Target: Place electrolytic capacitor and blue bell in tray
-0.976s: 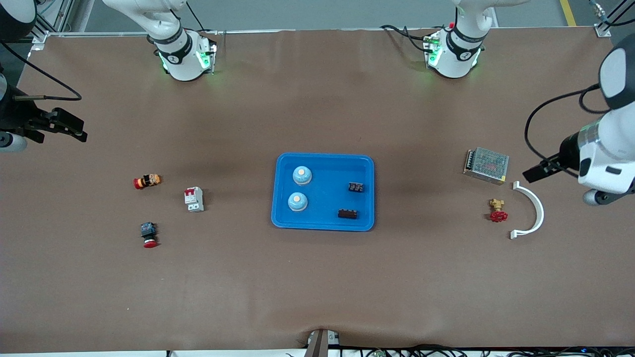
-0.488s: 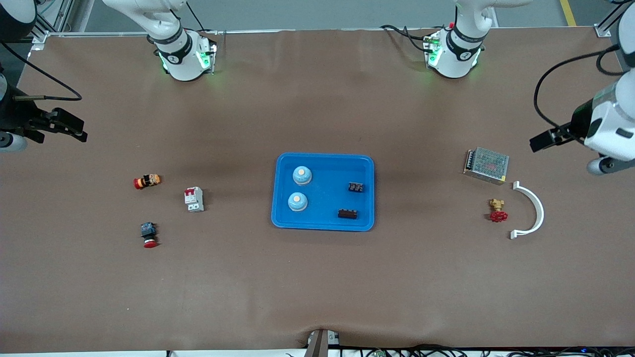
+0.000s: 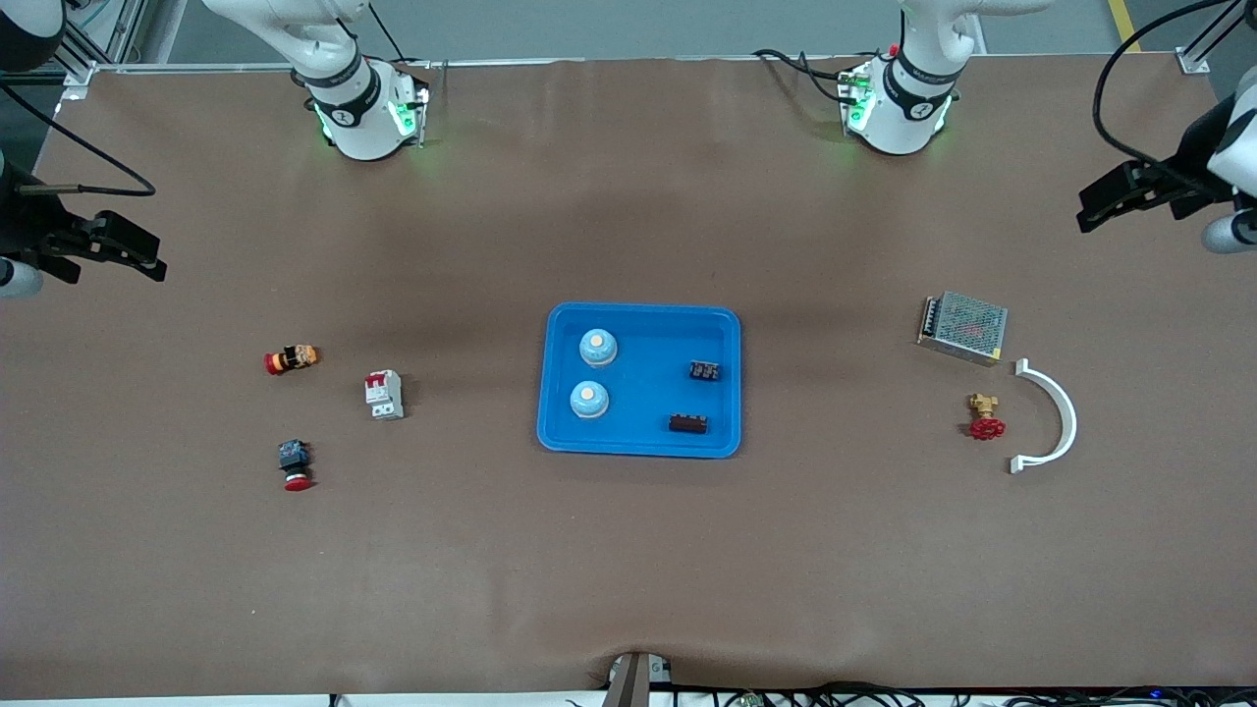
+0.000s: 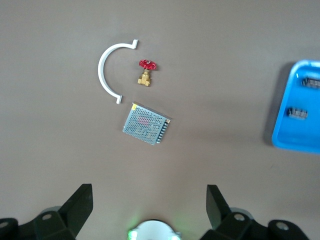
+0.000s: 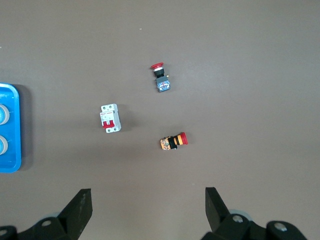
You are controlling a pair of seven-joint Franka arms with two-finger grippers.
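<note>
Both Franka arms are glossy white with black joint bands; the right arm's base (image 3: 363,113) and the left arm's base (image 3: 899,103) each glow green at a status light; black cables trail from the left arm's base and loop above the left gripper (image 3: 1129,201); the right gripper (image 3: 108,250) is matt black with blocky, angular fingers (image 5: 80,210).

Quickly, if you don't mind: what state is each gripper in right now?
Left gripper: open, holding nothing, up over the table's left-arm end.
Right gripper: open, holding nothing, up over the table's right-arm end.
</note>
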